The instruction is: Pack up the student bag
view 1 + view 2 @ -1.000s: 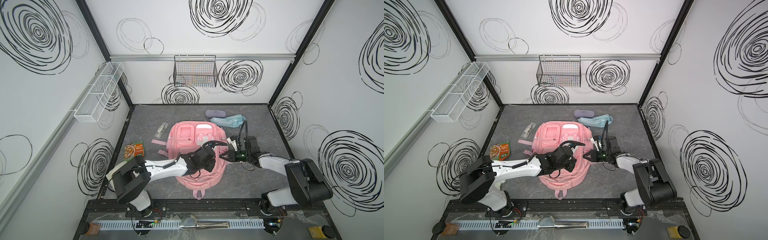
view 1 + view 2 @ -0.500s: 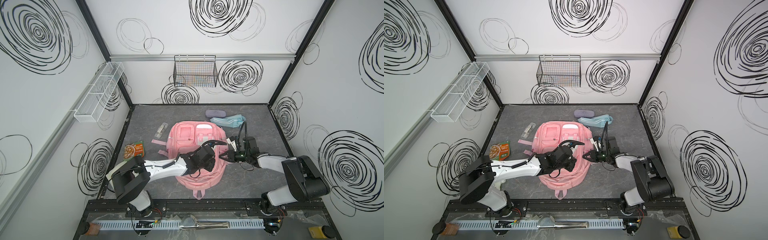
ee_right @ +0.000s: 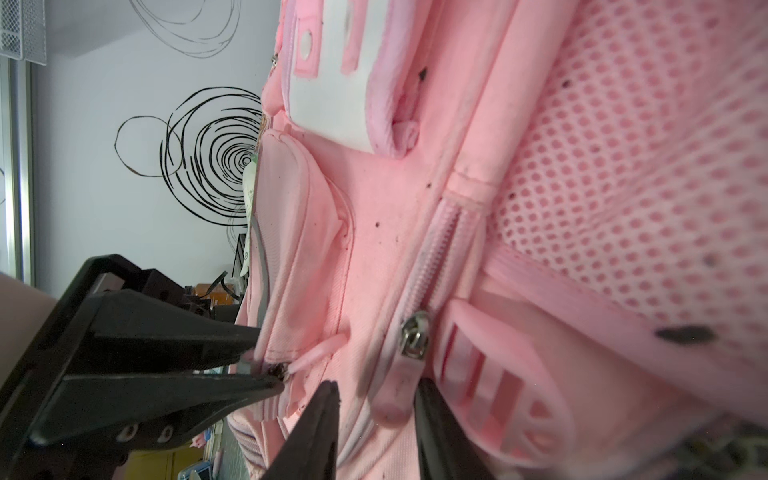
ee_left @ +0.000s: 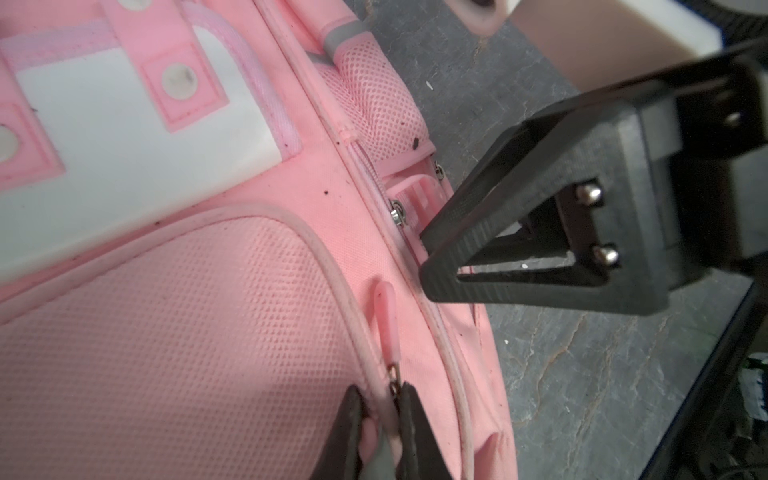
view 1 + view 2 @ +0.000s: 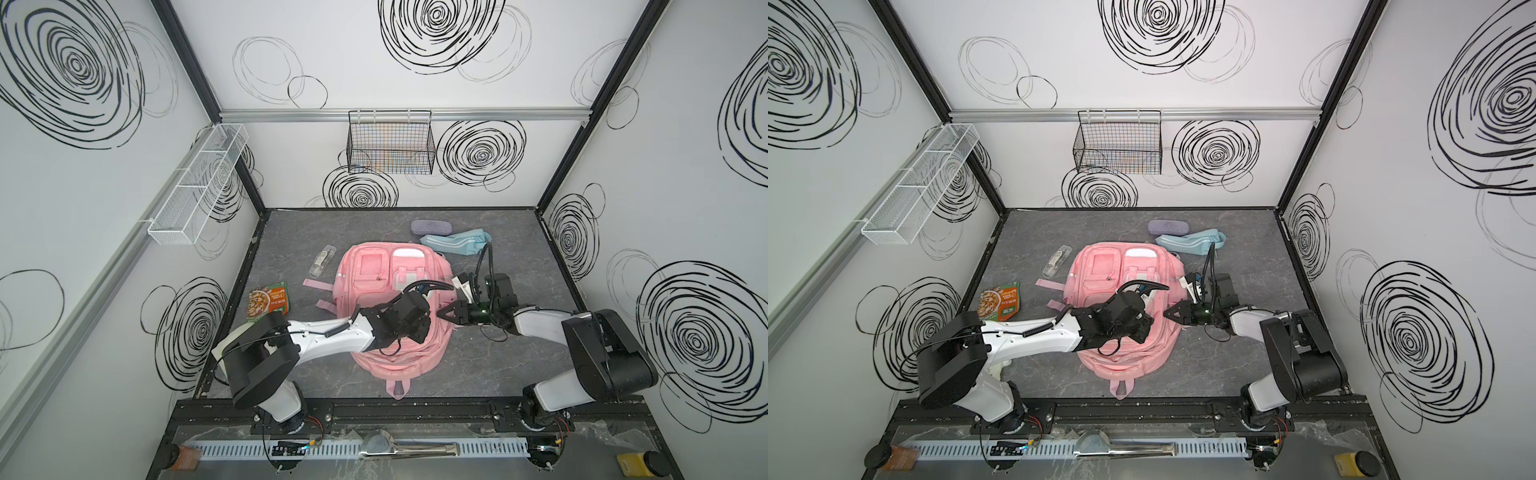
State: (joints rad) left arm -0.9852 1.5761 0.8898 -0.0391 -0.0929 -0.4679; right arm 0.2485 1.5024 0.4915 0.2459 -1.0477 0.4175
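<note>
Pink student bag (image 5: 399,357) lies flat mid-table (image 5: 511,374); soft, light, slumps. My left gripper (image 4: 380,399) pinches the pocket trim (image 4: 345,291). My right gripper (image 3: 376,386) is apart, straddling 1 zipper pull (image 3: 392,401): best handle, fabric bunches.

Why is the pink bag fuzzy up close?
Right wrist view: the student bag goes soft at its mesh, probably too near the lens; left wrist view: the left hand is blurred; both top views: the bag looks sharp.
</note>
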